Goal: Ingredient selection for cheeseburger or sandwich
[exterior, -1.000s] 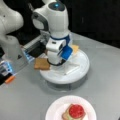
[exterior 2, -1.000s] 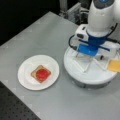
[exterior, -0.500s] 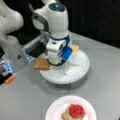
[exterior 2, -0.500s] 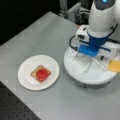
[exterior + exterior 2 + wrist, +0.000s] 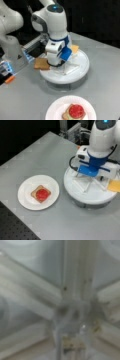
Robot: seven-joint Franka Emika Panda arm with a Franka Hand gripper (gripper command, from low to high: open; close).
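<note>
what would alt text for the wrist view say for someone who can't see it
A very close, blurred look down onto the white divided tray, its raised white ribs meeting at a hub near the middle. No food piece and no gripper fingers can be made out.

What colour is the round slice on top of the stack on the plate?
Red: the tomato slice, clearest in a front view.
</note>
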